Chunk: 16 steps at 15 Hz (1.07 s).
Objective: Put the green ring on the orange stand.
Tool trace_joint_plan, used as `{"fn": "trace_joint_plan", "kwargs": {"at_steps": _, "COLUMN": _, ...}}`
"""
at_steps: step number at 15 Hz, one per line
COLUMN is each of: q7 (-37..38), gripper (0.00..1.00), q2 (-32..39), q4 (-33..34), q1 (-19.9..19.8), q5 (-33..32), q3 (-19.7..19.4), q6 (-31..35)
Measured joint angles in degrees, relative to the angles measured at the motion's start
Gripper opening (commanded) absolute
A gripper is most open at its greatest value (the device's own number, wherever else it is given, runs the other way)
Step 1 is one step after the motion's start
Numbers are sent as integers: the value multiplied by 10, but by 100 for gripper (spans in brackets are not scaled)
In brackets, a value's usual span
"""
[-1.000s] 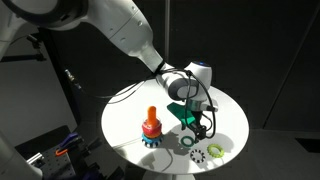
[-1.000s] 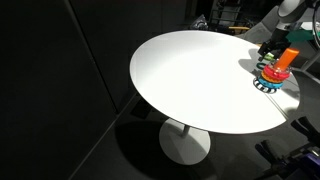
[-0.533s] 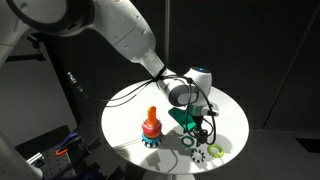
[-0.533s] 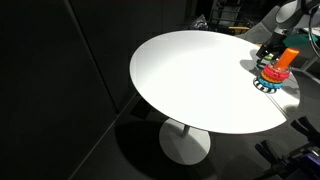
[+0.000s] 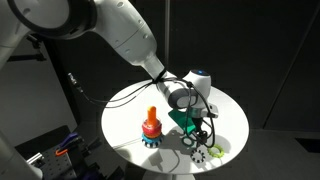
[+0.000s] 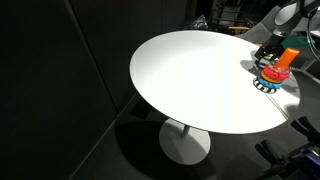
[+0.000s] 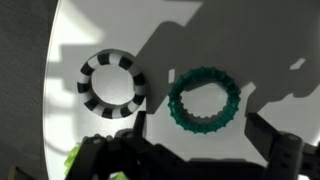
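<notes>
Orange stand (image 5: pixel 150 124): without the green ring, well apart from the gripper (image 7: pixel 195 158). Striped white ring (image 7: pixel 112 84): just beside. Green ring (image 7: pixel 205 103): flat on the table (image 5: pixel 125 108) between spread, empty jaws. Grasp, transfer and placement are not yet done.

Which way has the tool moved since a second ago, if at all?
Yes. In an exterior view the tool has come down toward the table and slightly away from the orange stand, which stayed put.

matt white table (image 6: pixel 190 80), ridged plastic green ring (image 7: pixel 204 127)
</notes>
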Motion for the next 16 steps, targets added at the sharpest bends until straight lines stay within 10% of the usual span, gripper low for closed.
{"fn": "trace_joint_plan", "kwargs": {"at_steps": 16, "q7": -14, "gripper": 100, "q2": 11, "q4": 0, "q1": -24, "q5": 8, "q3": 23, "q6": 2}}
